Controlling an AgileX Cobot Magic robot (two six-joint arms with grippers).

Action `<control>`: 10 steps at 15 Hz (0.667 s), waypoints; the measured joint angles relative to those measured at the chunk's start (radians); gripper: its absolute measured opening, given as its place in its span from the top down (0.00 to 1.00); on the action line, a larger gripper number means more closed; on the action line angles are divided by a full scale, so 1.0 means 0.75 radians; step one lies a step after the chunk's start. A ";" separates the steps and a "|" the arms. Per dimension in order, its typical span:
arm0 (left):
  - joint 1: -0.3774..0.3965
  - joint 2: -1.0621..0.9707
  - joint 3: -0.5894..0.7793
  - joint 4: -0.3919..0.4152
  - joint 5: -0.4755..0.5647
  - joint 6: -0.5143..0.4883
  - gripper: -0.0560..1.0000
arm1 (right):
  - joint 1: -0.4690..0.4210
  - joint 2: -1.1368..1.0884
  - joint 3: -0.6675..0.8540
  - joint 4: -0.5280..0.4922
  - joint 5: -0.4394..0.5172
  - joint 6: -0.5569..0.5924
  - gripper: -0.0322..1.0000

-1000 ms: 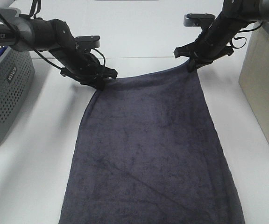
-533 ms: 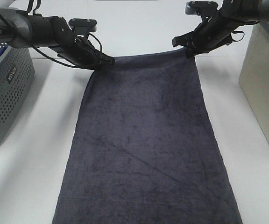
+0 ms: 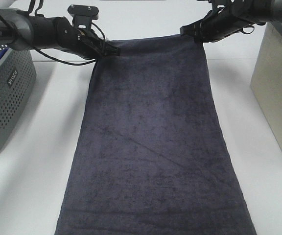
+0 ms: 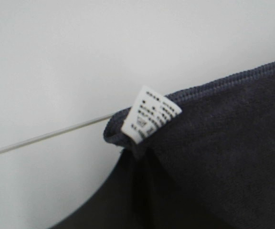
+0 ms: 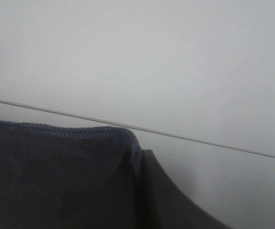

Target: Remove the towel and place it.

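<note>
We saw the towel (image 3: pixel 151 142) spread lengthwise down the middle of the white worktop (image 3: pixel 38 161), running from the far edge toward the near edge, where it passed out of the high view. Its two far corners were held up. The left tool (image 3: pixel 112 50) was clamped on the far left corner, and the right tool (image 3: pixel 198 38) was clamped on the far right corner, so the far hem stretched nearly straight between them. In the left wrist view we saw the small white tag (image 4: pixel 150 115) standing at the pinched corner, with the hem stitching running away from it. In the right wrist view we saw the other corner bunched against a dark jaw. A grey perforated basket (image 3: pixel 4 93) stood by the left edge, and a beige bin (image 3: pixel 278 83) by the right edge, both apart from the towel.
</note>
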 joint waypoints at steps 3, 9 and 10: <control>0.000 0.000 0.000 0.027 -0.057 0.000 0.94 | 0.000 0.000 0.000 0.001 -0.060 -0.004 0.95; 0.000 0.000 0.000 0.069 -0.173 0.000 0.94 | 0.000 0.000 0.000 0.015 -0.196 -0.016 0.95; 0.000 0.000 0.000 0.069 -0.197 0.000 0.94 | 0.000 0.000 0.000 0.016 -0.212 -0.019 0.95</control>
